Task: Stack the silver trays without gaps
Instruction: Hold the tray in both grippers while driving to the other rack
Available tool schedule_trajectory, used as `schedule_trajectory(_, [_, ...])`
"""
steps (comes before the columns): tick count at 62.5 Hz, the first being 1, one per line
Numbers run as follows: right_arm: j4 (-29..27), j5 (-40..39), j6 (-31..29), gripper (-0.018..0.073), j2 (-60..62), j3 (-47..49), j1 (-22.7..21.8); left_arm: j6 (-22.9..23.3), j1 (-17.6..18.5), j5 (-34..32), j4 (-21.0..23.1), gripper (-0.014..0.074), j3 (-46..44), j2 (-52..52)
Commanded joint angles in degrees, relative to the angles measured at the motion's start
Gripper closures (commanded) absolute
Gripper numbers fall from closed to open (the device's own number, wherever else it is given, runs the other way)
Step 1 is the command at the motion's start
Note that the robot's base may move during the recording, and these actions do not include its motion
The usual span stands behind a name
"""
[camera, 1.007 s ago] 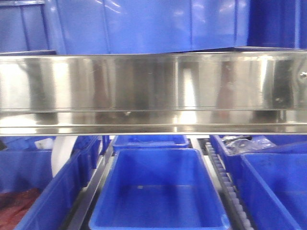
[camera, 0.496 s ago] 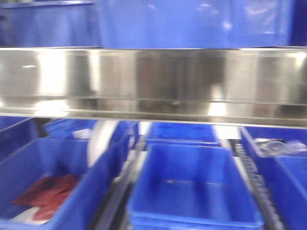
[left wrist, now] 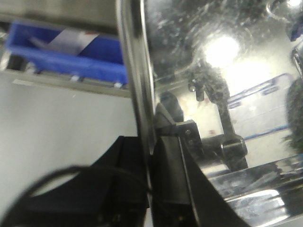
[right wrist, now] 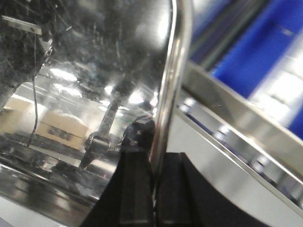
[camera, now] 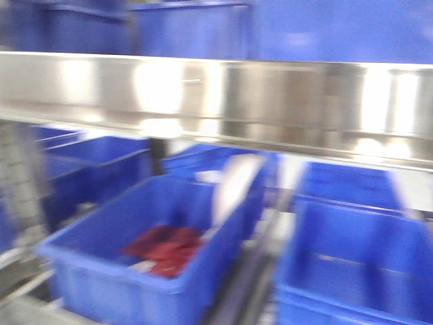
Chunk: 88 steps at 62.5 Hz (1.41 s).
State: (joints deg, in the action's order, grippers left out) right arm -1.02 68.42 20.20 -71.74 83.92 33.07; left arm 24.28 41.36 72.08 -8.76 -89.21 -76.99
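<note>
In the left wrist view a silver tray (left wrist: 227,71) with a mirror-like inside fills the right half, its thin rim (left wrist: 135,71) running top to bottom. My left gripper (left wrist: 150,153) is shut on that rim, one black finger on each side. In the right wrist view a silver tray (right wrist: 94,56) fills the left half. My right gripper (right wrist: 154,177) is shut on its rim (right wrist: 170,85) in the same way. I cannot tell whether both views show one tray. No gripper shows in the front view.
A long steel shelf band (camera: 270,101) spans the front view, with blue bins above it. Below stand a blue bin with red contents (camera: 166,247) and an empty blue bin (camera: 352,271). The wrist views show a blue bin (left wrist: 66,52) and a steel ledge (right wrist: 227,109).
The front view has swung left: the bins slid right in the frame, and the bin with red contents came from the left edge to the middle. The picture is blurred by motion.
</note>
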Motion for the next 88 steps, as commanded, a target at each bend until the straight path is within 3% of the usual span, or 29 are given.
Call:
schedule_trajectory(1, [-0.1,-4.6,-0.6,0.0503,1.4,1.7,0.0,-0.5,0.6,-1.5,-0.5,0.0645,-1.3,1.6])
schedule_trajectory(88, [-0.1,-4.6,-0.6,0.0503,1.4,1.7,0.0,-0.5,0.6,-1.5,-0.5,0.0645,-1.3,1.6])
